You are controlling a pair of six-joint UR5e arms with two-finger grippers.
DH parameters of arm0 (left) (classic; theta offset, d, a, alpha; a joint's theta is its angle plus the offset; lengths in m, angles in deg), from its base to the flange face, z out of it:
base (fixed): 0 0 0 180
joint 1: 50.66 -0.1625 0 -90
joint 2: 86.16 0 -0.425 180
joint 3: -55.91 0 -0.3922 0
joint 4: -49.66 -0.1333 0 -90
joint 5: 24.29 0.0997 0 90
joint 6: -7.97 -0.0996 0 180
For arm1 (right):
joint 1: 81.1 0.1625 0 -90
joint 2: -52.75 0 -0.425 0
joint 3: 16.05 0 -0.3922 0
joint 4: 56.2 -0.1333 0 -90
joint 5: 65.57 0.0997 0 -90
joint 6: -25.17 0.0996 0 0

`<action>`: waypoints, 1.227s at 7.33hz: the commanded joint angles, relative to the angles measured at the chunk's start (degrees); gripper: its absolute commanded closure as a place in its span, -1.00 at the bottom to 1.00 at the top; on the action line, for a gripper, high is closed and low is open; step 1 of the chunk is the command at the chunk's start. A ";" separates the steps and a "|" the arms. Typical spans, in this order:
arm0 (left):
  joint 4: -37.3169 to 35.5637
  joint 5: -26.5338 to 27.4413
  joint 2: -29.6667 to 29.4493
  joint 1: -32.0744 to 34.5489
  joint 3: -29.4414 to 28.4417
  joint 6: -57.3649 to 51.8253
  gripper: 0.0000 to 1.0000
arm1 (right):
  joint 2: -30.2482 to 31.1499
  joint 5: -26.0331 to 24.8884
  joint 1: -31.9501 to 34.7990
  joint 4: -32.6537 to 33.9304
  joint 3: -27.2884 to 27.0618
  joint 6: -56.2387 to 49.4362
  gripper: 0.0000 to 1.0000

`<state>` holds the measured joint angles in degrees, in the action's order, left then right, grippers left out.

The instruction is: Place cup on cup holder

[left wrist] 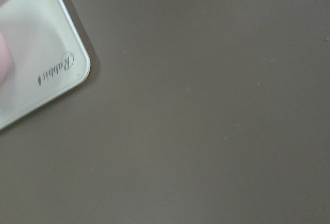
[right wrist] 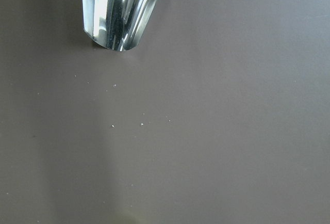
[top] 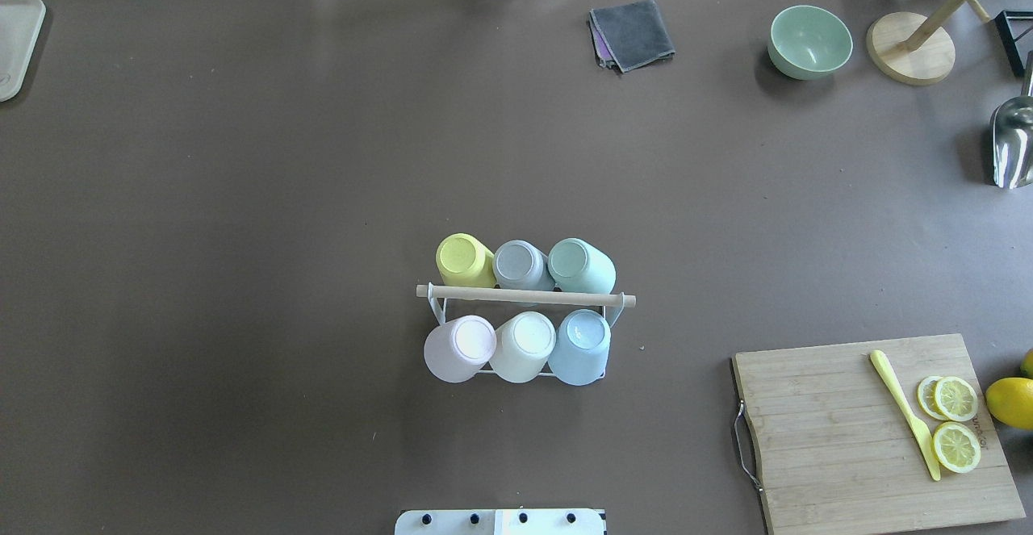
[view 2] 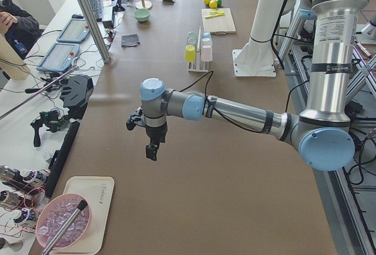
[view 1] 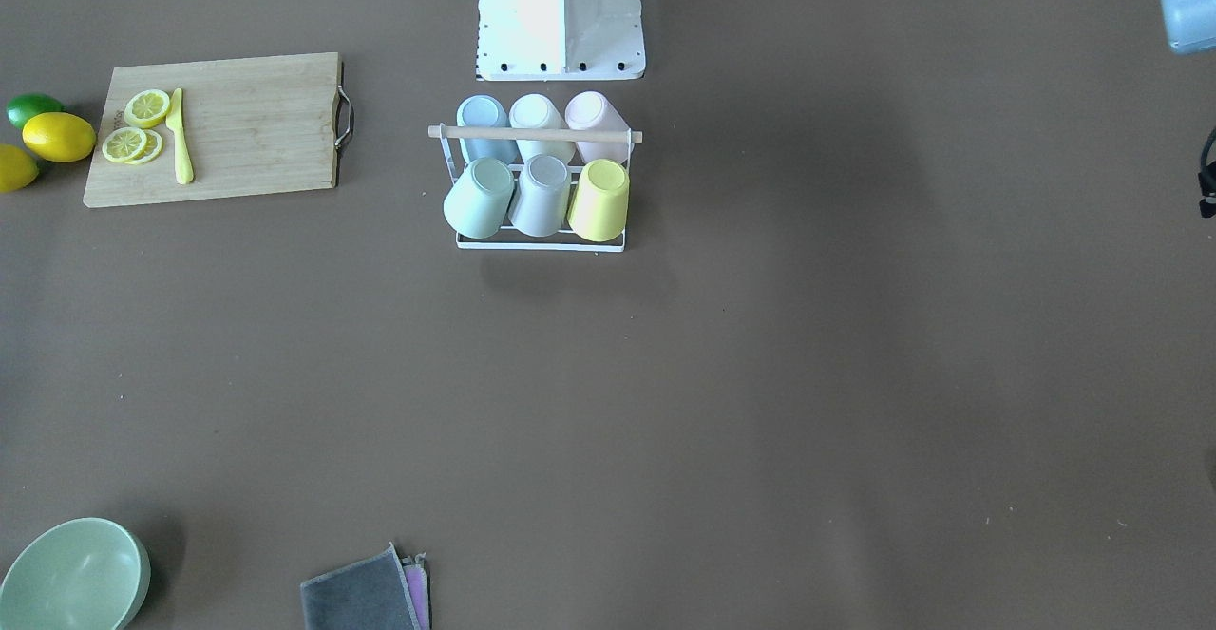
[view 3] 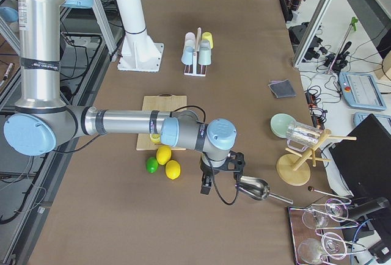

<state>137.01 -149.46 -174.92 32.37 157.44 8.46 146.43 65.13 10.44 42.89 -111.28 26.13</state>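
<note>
Hanging over opposite ends of the desk, the left tool (view 2: 153, 149) and the right tool (view 3: 206, 185) are both well apart from the cup holder (top: 524, 297), which stands mid-desk, close in front of the robot's base. Its wooden rod runs side to side across the robot's front, so the two rows of prongs lie fore and aft of it.

We count six cups seated upside down on it. The yellow cup (top: 462, 259), grey cup (top: 520, 264) and green cup (top: 579, 265) are on the far row. The pink cup (top: 458, 347), white cup (top: 524, 345) and blue cup (top: 581, 345) are on the near row. We find no loose cup on the desk and no free prong, so by our reading the placing looks finished.

The left tool looks down beside a white tray (left wrist: 31, 53), the right beside a metal scoop (right wrist: 121, 7). For either, the holder lies inward along the desk toward its middle — we cannot say which arm is nearer.

Only the side cameras catch the tools, and neither wrist camera shows its own fingers, but both are wide open. We see nothing held in either.
</note>
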 commanded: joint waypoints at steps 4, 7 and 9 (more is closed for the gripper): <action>0.10 -6.75 6.41 9.62 -0.02 -0.13 -0.97 | -0.08 0.08 0.57 -0.56 0.39 0.10 -1.00; 4.89 -6.75 6.40 9.62 0.16 -3.09 -0.97 | 0.01 3.59 0.57 -0.56 -0.04 0.19 -1.00; 4.94 -6.75 6.58 9.62 -1.07 -12.74 -0.97 | 0.01 3.95 0.57 -0.56 0.39 0.19 -1.00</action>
<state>141.62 -156.22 -168.43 41.98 157.08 1.52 146.45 68.72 11.01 42.34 -111.23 26.30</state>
